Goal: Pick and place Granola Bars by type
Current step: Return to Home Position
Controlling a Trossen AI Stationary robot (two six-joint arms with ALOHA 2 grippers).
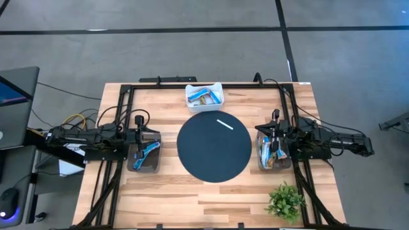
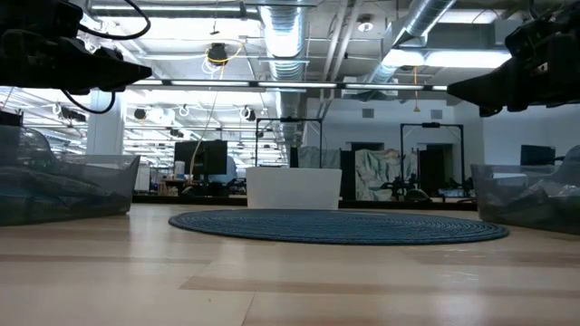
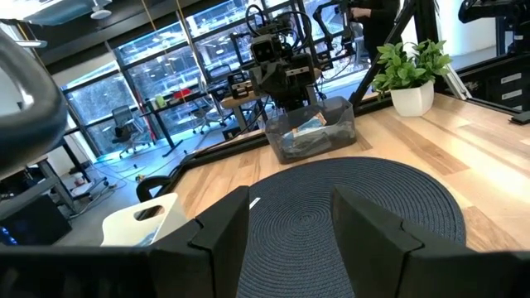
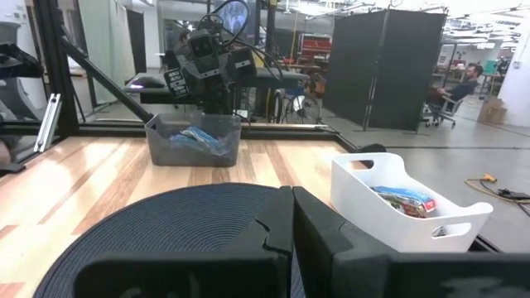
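Note:
Granola bars lie in three containers. A few shiny blue bars [image 1: 148,151] lie in a clear bin [image 1: 144,166] on the table's left. Mixed bars [image 1: 273,153] sit in a clear bin [image 1: 262,163] on the right. More bars [image 1: 204,97] [image 4: 406,199] lie in a white bin [image 1: 192,91] at the far edge. My left gripper [image 3: 286,236] hovers open above the left bin, pointing level toward the mat. My right gripper [image 4: 291,228] hovers shut above the right bin and faces the left arm.
A dark round mat [image 1: 214,153] covers the table's middle, with a thin white strip [image 1: 225,124] on its far right part. A small potted plant [image 1: 285,201] stands at the near right corner. A black frame runs along the far edge and both sides.

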